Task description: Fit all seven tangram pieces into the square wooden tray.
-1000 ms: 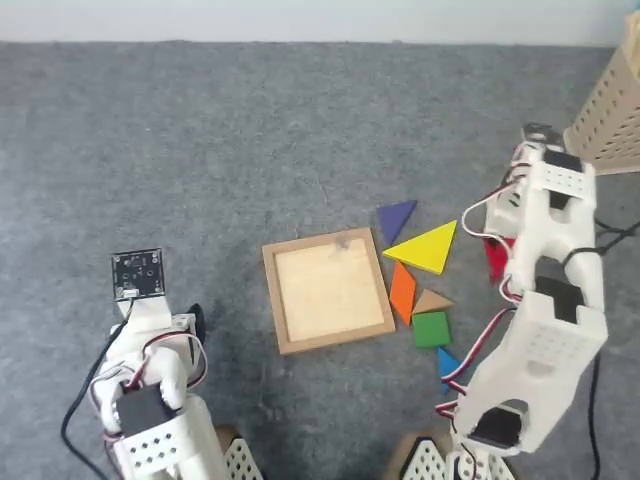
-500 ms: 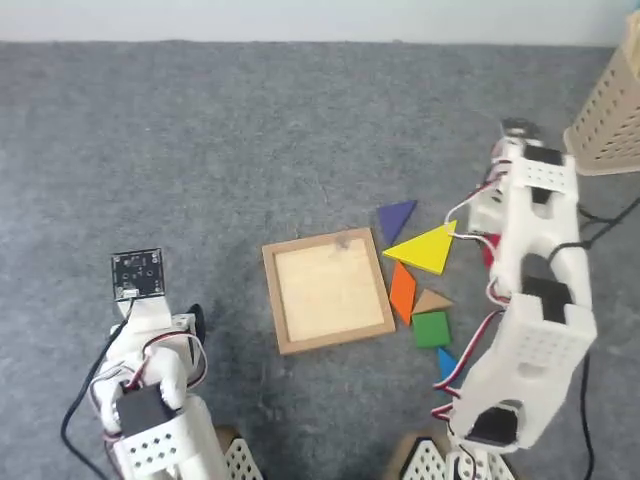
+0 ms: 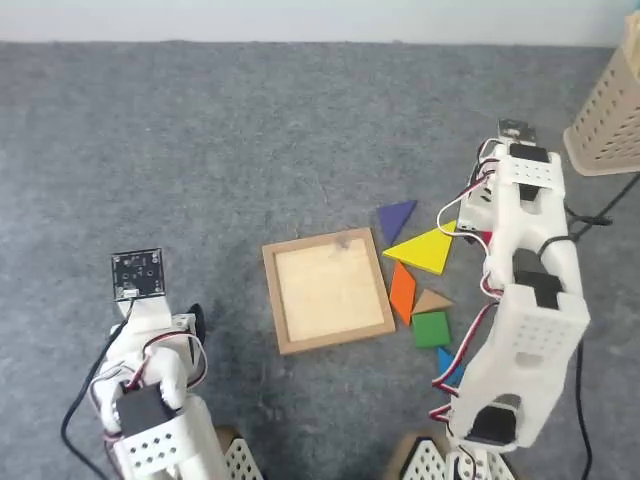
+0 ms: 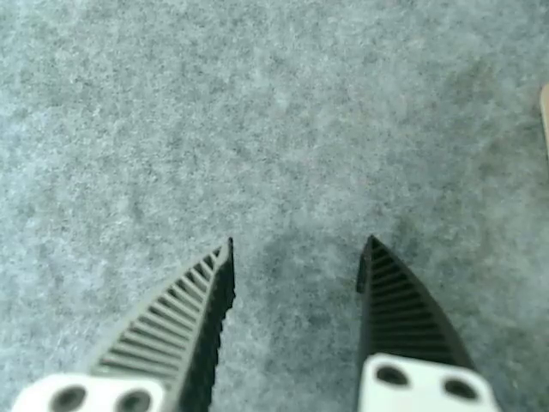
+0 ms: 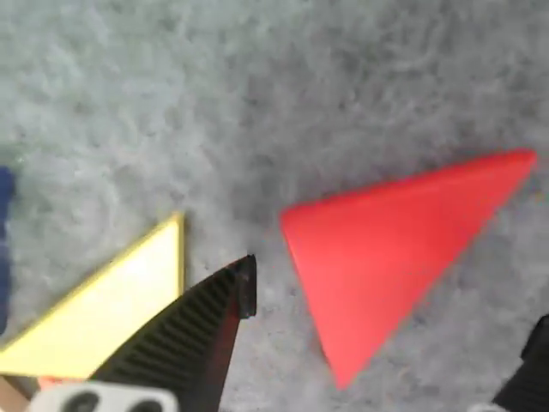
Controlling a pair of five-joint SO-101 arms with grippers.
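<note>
Tray (image 3: 328,290) of pale wood lies flat on the grey bench (image 3: 200,150) and holds no piece yet, so the task looks to be at its very start. The pieces lie in a loose cluster off one side of the tray, the side nearer the right arm. The orange parallelogram (image 3: 402,290) is just beside the tray's edge. The purple triangle (image 3: 395,217), yellow triangle (image 3: 428,248), tan triangle (image 3: 432,299), green square (image 3: 431,329) and blue triangle (image 3: 447,362) lie a little farther out. The red triangle (image 5: 403,232) is the farthest from the tray, beyond the yellow one.

The right end effector (image 5: 394,305) hangs low over that red triangle with its jaws spread wide. One finger stands in the gap between the yellow and red pieces and the other past the red piece's far side. This straddle seems meant for pinching the flat piece across its width; it grips nothing so far.

The left end effector (image 4: 298,251) is parked on the opposite side of the tray, jaws apart and empty over bare bench, probably to keep out of the way.
</note>
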